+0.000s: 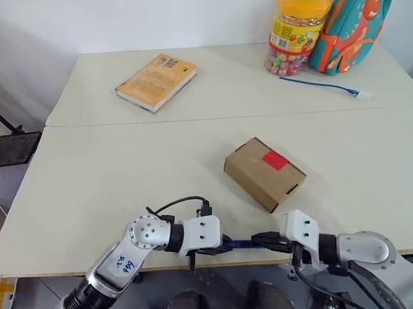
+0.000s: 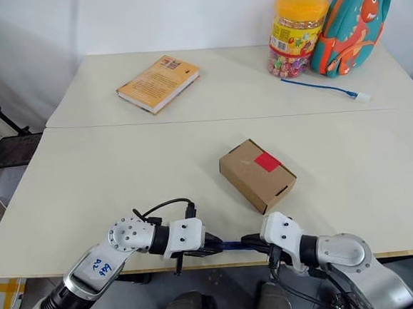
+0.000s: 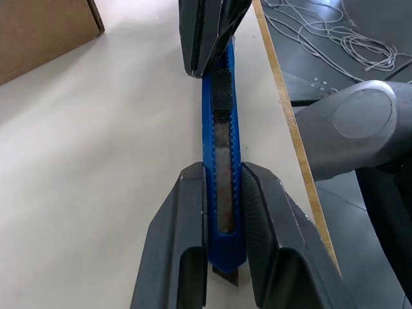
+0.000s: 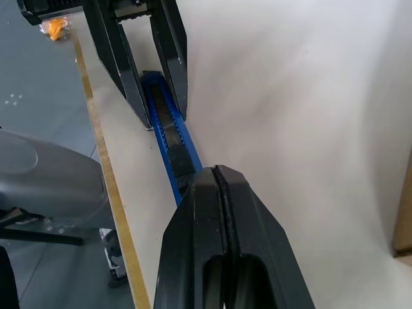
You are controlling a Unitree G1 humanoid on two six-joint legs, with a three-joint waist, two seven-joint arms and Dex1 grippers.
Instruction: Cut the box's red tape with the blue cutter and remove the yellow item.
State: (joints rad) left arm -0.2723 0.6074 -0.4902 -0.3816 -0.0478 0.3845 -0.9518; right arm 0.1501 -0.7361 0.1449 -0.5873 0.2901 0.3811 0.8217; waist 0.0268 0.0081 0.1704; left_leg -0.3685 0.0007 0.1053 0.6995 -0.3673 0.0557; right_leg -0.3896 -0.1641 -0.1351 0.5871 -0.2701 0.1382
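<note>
- Blue cutter [image 3: 222, 161]: slim, stiff, light; pinched near the blade end — left gripper [image 3: 222, 257] narrow on body, right gripper [image 4: 222, 212] shut and empty, touching it by the slider.
- Blade exposed; best held mid-handle.
- Box [image 1: 264, 173] just right of middle, tape uncut.

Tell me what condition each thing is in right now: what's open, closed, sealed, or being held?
box: closed, lying flat on the table.
red tape: intact, uncut, on the box's top.
blue cutter: gripped by the left gripper only, a bit of blade showing.
left gripper: closed on the cutter.
right gripper: shut and empty, touching the cutter near its slider.
book: closed.
candy jar: lid on.
blue cable: loose, unplugged.
</note>
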